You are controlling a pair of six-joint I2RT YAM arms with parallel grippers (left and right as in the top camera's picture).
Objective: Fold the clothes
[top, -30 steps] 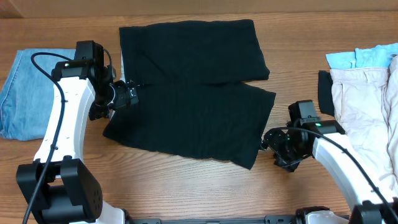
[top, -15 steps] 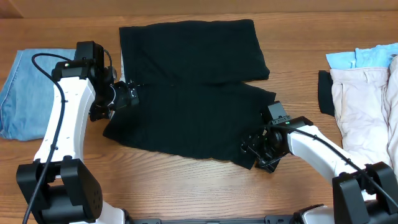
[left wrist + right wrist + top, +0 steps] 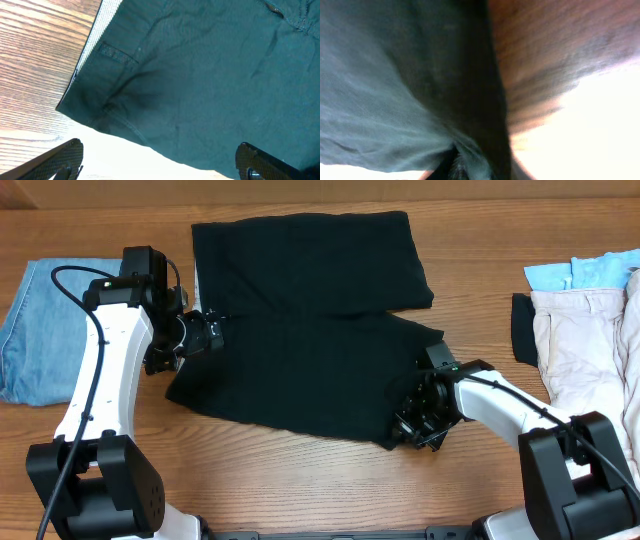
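Black shorts (image 3: pixel 310 310) lie spread flat across the middle of the table. My left gripper (image 3: pixel 205 333) hovers at their left edge, by the waistband. In the left wrist view it (image 3: pixel 160 150) stands wide open, the dark cloth (image 3: pixel 200 75) just beyond its fingers and nothing between them. My right gripper (image 3: pixel 405 420) sits on the lower right corner of the shorts. The blurred right wrist view shows the cloth (image 3: pixel 395 90) bunched into a pinch at the jaws (image 3: pixel 465 167), which are shut on it.
A folded denim garment (image 3: pixel 30 330) lies at the left edge. At the right edge are a light blue garment (image 3: pixel 590 272), a beige one (image 3: pixel 590 370) and a small black piece (image 3: pixel 522 328). Bare wood runs along the front.
My right gripper has slid left from the bare table onto the shorts' lower right corner and closed there. The left arm has not moved.
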